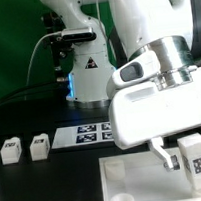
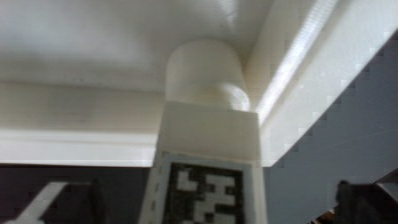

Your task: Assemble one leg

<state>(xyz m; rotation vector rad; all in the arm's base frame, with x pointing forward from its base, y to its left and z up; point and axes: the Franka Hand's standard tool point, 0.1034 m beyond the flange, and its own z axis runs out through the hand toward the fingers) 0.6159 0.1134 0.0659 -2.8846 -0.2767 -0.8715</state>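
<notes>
A white leg [image 1: 196, 157] with a black-and-white tag stands upright at the near right corner of the white tabletop [image 1: 124, 173]. In the wrist view the leg [image 2: 214, 150] runs from between my fingers to a round corner socket of the tabletop [image 2: 107, 60]. My gripper [image 1: 185, 156] straddles the leg. Its fingers [image 2: 57, 203] stand wide on either side, with dark gaps between them and the leg, so it is open. Two more legs [image 1: 9, 150] [image 1: 39, 146] lie on the black table at the exterior view's left.
The marker board [image 1: 87, 134] lies flat behind the tabletop. The arm's base [image 1: 85, 70] stands at the back centre with cables at its left. The arm's large white wrist [image 1: 153, 93] hides the table's right rear.
</notes>
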